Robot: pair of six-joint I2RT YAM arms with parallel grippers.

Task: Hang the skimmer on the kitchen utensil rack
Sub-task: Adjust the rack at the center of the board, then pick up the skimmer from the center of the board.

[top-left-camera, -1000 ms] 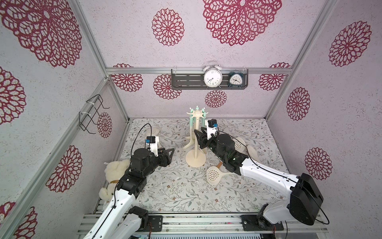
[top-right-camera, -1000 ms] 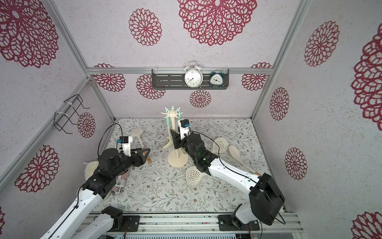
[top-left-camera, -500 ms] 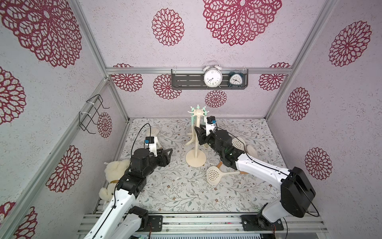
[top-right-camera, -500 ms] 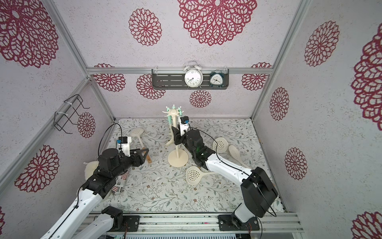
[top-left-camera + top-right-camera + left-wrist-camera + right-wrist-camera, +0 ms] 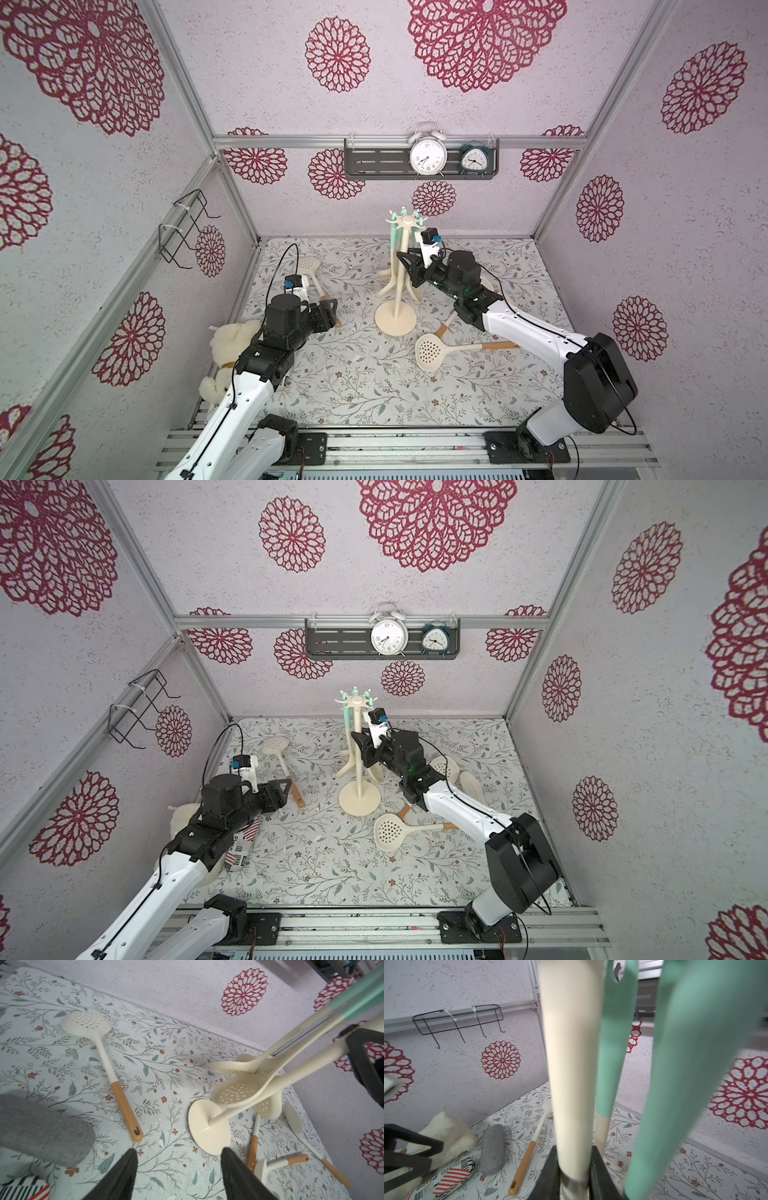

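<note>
The cream kitchen utensil rack [image 5: 395,321] stands mid-table on its round base, and skimmers with mint handles [image 5: 614,1043] hang from its crown [image 5: 356,700]. My right gripper [image 5: 574,1169] is shut on the rack's pole [image 5: 270,1084], about halfway up, and it also shows in both top views [image 5: 409,266] [image 5: 362,746]. A skimmer with a wooden handle [image 5: 124,1103] lies at the left. My left gripper [image 5: 178,1159] is open and empty just short of its handle end, high over the mat [image 5: 329,312]. Another skimmer [image 5: 430,353] lies in front of the rack.
More skimmers [image 5: 449,769] lie behind my right arm. At the left wall lie a plush toy [image 5: 228,340], a grey pouch [image 5: 41,1126] and a striped packet [image 5: 243,841]. A black wire rack [image 5: 183,232] hangs on the left wall. A grey shelf [image 5: 374,160] with two clocks hangs on the back wall.
My right gripper's jaws have narrowed and closed onto the rack's pole. My left gripper's jaws have opened slightly wider, and that arm has hardly moved.
</note>
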